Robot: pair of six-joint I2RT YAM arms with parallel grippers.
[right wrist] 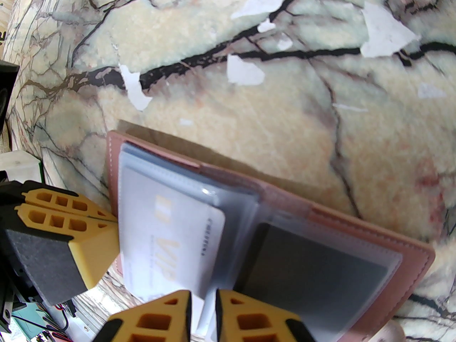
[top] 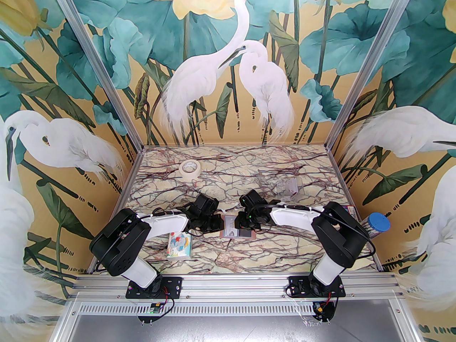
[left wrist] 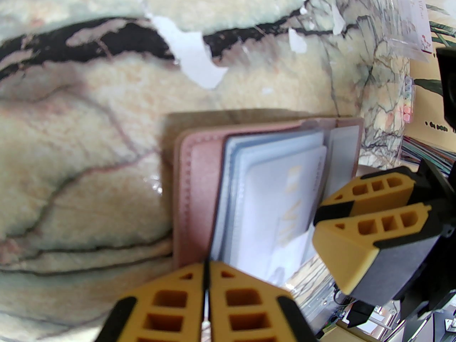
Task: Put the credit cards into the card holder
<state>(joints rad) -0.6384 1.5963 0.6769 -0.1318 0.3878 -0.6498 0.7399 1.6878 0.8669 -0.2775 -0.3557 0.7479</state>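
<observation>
Pink card holder (right wrist: 409,262) lies open on marble-print tabletop (right wrist: 249,137) w/ torn white patches (right wrist: 245,71), heron-mural walls (top: 228,66) around, betw both grippers: L gripper (left wrist: 206,264) clenched at its edge, R gripper (right wrist: 203,296) nipping white VIP card (right wrist: 178,233) partly in sleeve, dark card (right wrist: 313,276) sleeved just beyond R tips.

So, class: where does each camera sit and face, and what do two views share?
Top external: above and behind, facing down at the table; left arm, right arm show.
Left wrist: on the left arm, facing down at the card holder; left gripper below.
Right wrist: on the right arm, likewise; right gripper below.
Shared: VIP card.
</observation>
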